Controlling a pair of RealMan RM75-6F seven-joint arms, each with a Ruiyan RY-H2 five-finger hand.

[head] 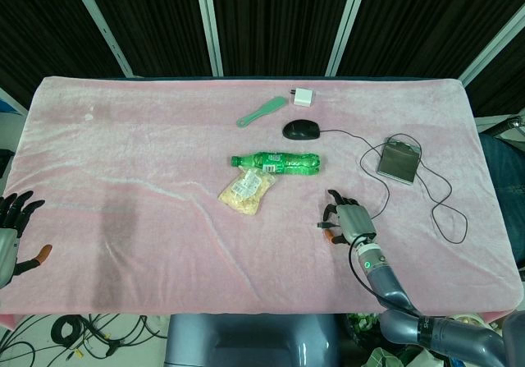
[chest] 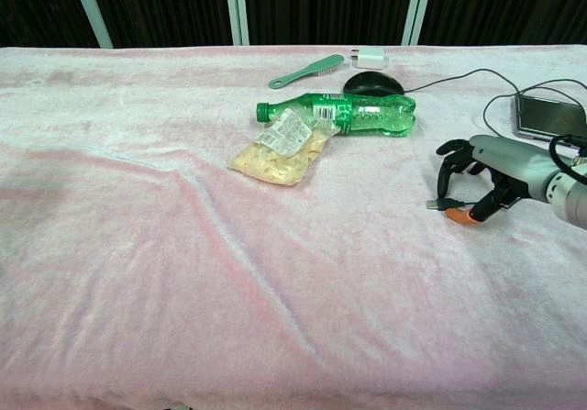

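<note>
green bottle (head: 277, 163) lies flat, long axis 9–3 o'clock, cap at 9 | right hand (head: 348, 218) at its 5 o'clock, fingers curled, grasping a USB plug | left hand (head: 12, 234) fingers spread, unladen

Table (head: 123, 153) contents, pink cloth cover
Green brush (head: 261, 111) and white charger (head: 303, 98) at far edge; black mouse (head: 301, 129) just nearer, its cable (head: 361, 149) running right to a grey flat device (head: 399, 161); cables on the floor (head: 74, 334).

- The green bottle (chest: 344, 115), beyond the right hand's fingers (chest: 447, 173), carries a label, its print too small to read.
- The snack bag (chest: 280, 150) beside it bears a white label, equally illegible.
</note>
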